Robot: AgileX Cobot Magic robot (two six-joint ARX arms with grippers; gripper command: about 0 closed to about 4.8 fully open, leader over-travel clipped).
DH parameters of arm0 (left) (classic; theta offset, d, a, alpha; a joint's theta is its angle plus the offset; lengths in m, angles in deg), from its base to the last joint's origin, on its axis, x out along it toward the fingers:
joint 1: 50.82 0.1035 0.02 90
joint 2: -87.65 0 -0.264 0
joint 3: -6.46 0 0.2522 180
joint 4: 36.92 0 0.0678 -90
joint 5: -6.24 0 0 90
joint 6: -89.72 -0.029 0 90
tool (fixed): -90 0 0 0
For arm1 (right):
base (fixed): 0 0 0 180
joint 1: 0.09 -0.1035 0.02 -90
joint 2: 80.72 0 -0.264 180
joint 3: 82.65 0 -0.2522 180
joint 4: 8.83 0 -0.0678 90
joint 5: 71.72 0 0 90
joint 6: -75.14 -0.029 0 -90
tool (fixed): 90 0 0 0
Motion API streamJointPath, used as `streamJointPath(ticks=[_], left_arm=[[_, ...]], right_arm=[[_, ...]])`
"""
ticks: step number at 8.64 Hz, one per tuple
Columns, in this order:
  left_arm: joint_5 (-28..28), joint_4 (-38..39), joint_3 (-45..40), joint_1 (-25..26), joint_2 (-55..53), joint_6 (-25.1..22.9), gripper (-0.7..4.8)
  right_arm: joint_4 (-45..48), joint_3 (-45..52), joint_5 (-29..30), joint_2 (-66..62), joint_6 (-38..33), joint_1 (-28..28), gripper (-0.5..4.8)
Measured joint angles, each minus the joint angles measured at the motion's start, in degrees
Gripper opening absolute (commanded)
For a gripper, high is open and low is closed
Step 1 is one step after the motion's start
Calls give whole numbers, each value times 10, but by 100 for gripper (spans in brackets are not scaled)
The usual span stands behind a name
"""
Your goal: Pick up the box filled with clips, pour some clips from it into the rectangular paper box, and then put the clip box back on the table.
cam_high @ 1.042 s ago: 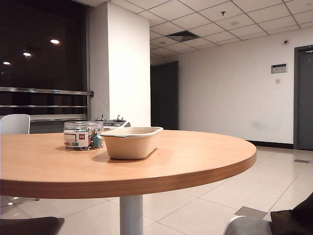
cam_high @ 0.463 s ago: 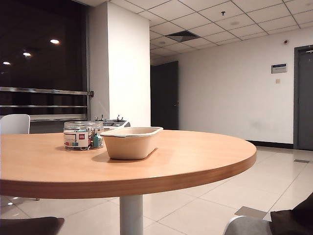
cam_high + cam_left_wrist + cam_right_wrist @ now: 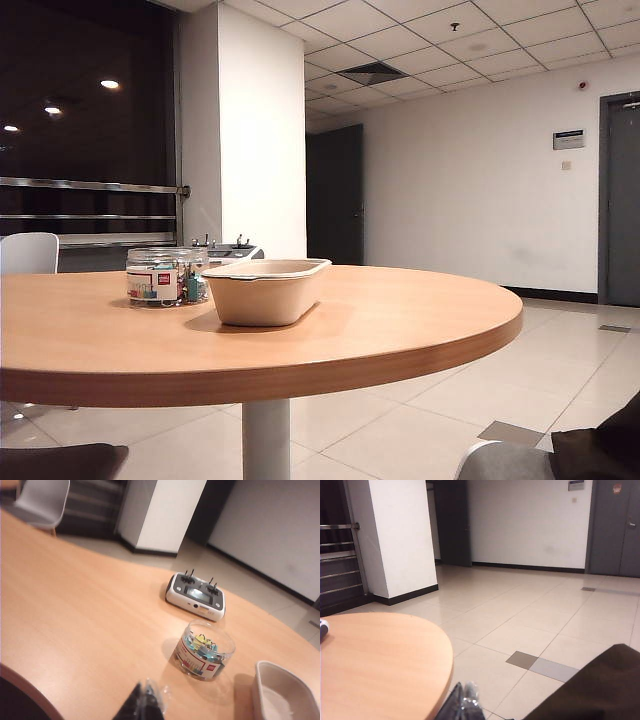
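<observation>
Orange-brown wood grain covered the round bench, and on it the box filled with clips stood upright at about nine o'clock from the rectangular paper box, just beside it, whether touching I could not tell. From the left wrist the clips showed yellow and teal through the clear wall. A white-and-grey remote controller with black sticks lay on the bench near the jar, on its far side from the camera, apart from it. Nothing lay between the jar and the left pincer. That pincer hung high over the bench, well short of the jar at the jar's seven o'clock in that view, tips pressed together, holding nothing. The right pincer sat off the bench edge over the tiled floor, tips together too as far as the sliver showed, empty. The jar's label was white with a red patch; its writing was too small to read. A white chair stood beyond the bench.
</observation>
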Motion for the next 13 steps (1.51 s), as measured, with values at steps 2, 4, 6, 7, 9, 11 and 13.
streamJointPath(ticks=[2, 4, 6, 7, 9, 11, 13], left_arm=[[5, -11, 159, 0, -151, 10, -6], [35, 9, 488, 0, -538, -37, -6], [143, 90, 692, 0, -774, -39, -6], [149, 112, 735, 0, -826, -40, 42], [199, 200, 864, 0, -1055, -97, 307], [214, 234, 865, -10, -1133, -100, 306], [213, 236, 865, -16, -1164, -101, 305]], right_arm=[[-2, -133, -8, -135, -11, 0, -6], [0, -357, 90, -386, -11, -1, -6], [-38, -485, 185, -540, -11, -9, -6], [-44, -514, 205, -575, -11, -23, -6], [-43, -534, 248, -668, -11, -73, -6], [-42, -535, 248, -668, -11, -75, -6], [-42, -535, 248, -668, -11, -74, -6]])
